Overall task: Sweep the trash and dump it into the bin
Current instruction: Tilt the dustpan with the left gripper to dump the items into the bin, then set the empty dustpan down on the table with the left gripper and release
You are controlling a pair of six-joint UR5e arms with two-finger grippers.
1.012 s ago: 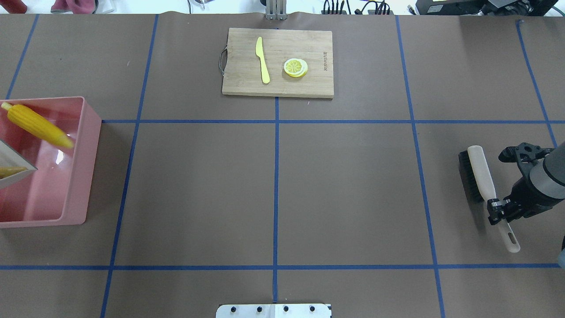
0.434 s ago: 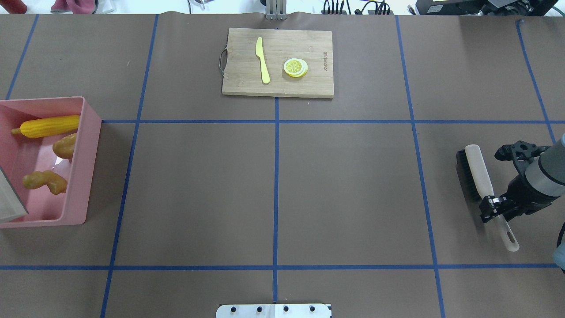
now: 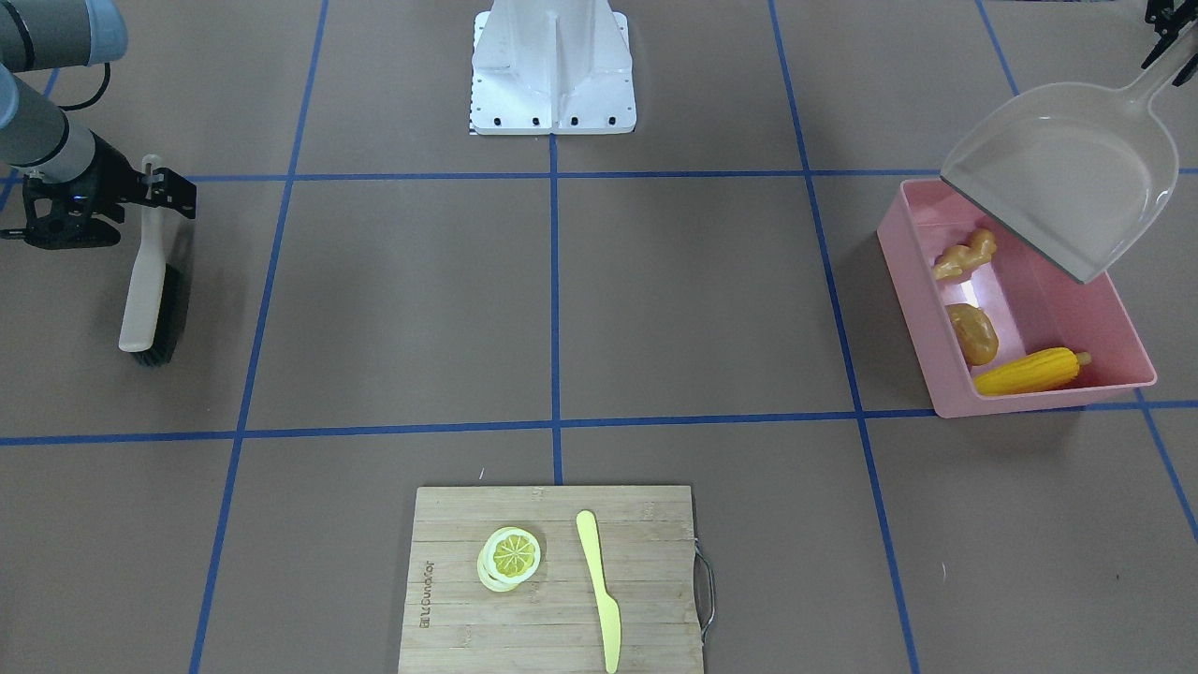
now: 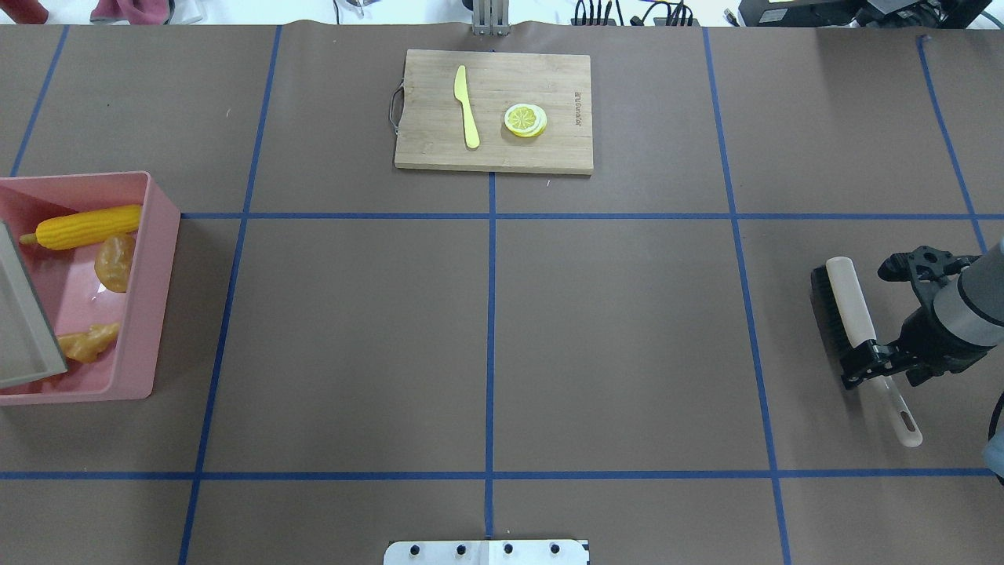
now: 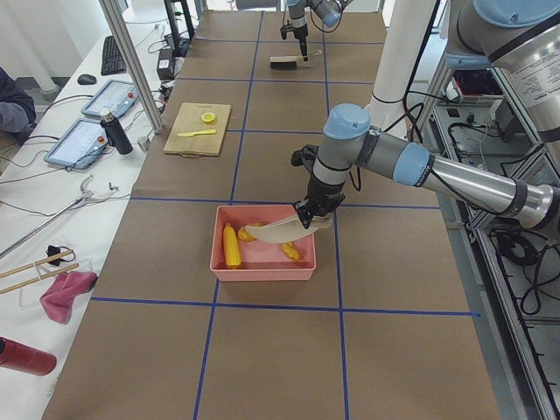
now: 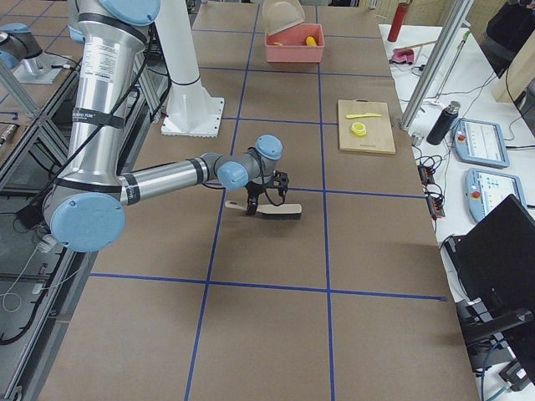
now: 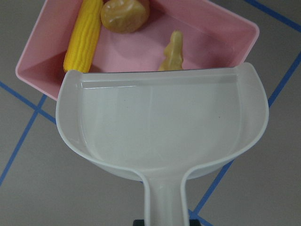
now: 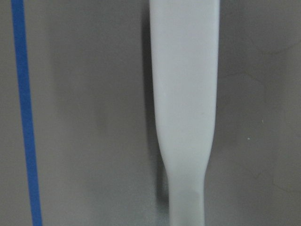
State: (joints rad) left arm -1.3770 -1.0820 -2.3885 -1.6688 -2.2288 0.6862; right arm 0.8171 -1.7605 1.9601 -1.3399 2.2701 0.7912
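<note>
The yellow corn cob [image 4: 86,226], the brown potato [image 4: 115,263] and the tan ginger root [image 4: 88,343] lie inside the pink bin [image 4: 161,290] at the table's left edge. My left gripper [image 5: 308,213] is shut on the handle of the beige dustpan [image 3: 1067,178]. It holds the pan tilted above the bin, and the pan is empty in the left wrist view [image 7: 160,122]. My right gripper [image 4: 867,366] is opening around the handle of a hand brush [image 4: 851,306], which lies low on the table at the far right.
A wooden cutting board [image 4: 439,149] at the far middle carries a pale yellow knife [image 4: 467,106] and a lemon slice [image 4: 525,120]. The robot's white base [image 3: 552,65] stands at the near middle edge. Blue tape lines grid the brown table.
The corn dropped from mid-air into the bin and all three toy foods settled there. The dustpan shifted over the bin. My right gripper opened around the handle of the brush.
</note>
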